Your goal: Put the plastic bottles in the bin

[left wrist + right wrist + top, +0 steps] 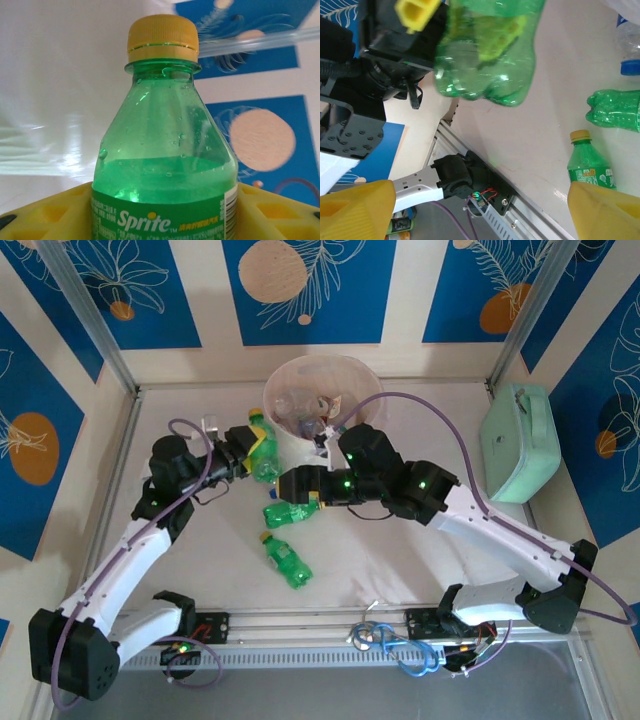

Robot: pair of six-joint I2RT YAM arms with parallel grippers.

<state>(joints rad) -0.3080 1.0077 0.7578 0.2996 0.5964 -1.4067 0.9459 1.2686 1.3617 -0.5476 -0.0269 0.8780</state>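
Note:
My left gripper (257, 447) is shut on a green Sprite bottle (264, 452) with a yellow cap, held off the table just left of the bin (345, 375). In the left wrist view the bottle (162, 150) stands upright between the yellow fingers (55, 212) of that gripper (162, 222). The round pale bin holds several bottles. My right gripper (292, 485) is open over the table's middle, and a second green bottle (290, 513) lies just below it. A third green bottle (288, 562) lies nearer the front. In the right wrist view, the open gripper (480, 215) has nothing between its fingers; the third bottle (591, 167) lies by the right finger (607, 210).
A mint-green case (520, 440) stands at the table's right edge. The bin rises right behind both grippers. The left arm's base (452, 175) and the metal front rail (320, 625) run along the near edge. A clear blue-capped bottle (630, 45) lies at the right wrist view's edge.

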